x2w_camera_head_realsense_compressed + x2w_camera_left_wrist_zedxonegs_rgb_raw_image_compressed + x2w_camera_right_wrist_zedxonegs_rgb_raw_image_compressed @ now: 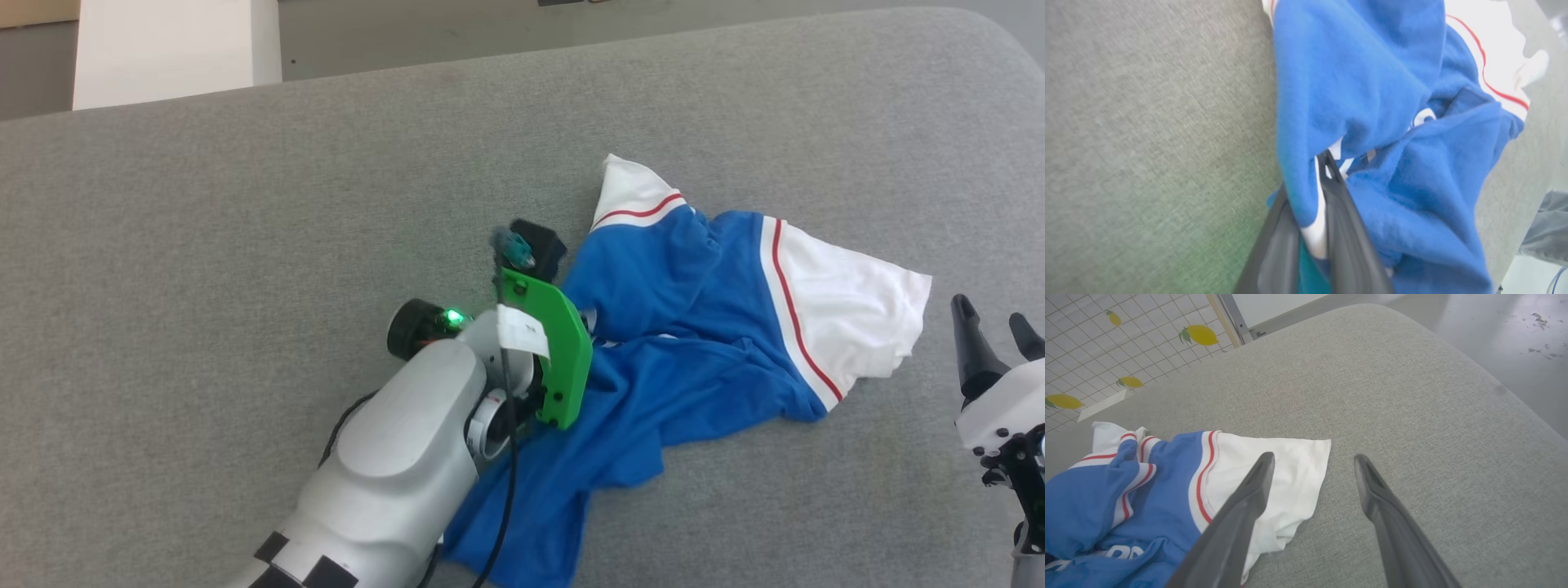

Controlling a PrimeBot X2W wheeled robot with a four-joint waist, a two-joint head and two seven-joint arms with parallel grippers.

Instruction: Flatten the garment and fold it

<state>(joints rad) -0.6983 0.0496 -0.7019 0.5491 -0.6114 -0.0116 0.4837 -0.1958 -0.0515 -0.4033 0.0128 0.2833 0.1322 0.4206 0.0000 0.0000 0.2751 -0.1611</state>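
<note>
Nearest to me, on the left wrist feed, my left pincer (1315, 173) is clamped on a fold of the royal-blue jersey T-shirt (1372, 81). Blue cloth and a strip of white trim are pinched between the two dark fingers (1347, 228), and bits of white lettering (1423, 118) peek out of the creases just beyond. From the head camera, the pale left forearm (408, 457) reaches in from the lower left, and its green wrist bracket (559, 351) sits over the near-left part of the jersey T-shirt (694, 327), so I cannot see the fingertips there. The garment lies crumpled, not flattened, right of the middle of the grey cloth-covered surface (245, 204), with a blue tail trailing toward me under the forearm. At the lower right my right pincer (992, 314) hovers with its fingers spread wide and nothing between them, clear of the shirt. On its wrist feed the right pincer (1314, 459) points past the edge of the white sleeve (1302, 465), which lies flat with a red stripe where it meets the blue. Further out, a second white, red-striped sleeve (633, 192) sticks up at the far side of the heap. Beyond the surface's rounded edge I make out grey floor (1494, 335) and a lemon-print tiled sheet (1106, 343).
</note>
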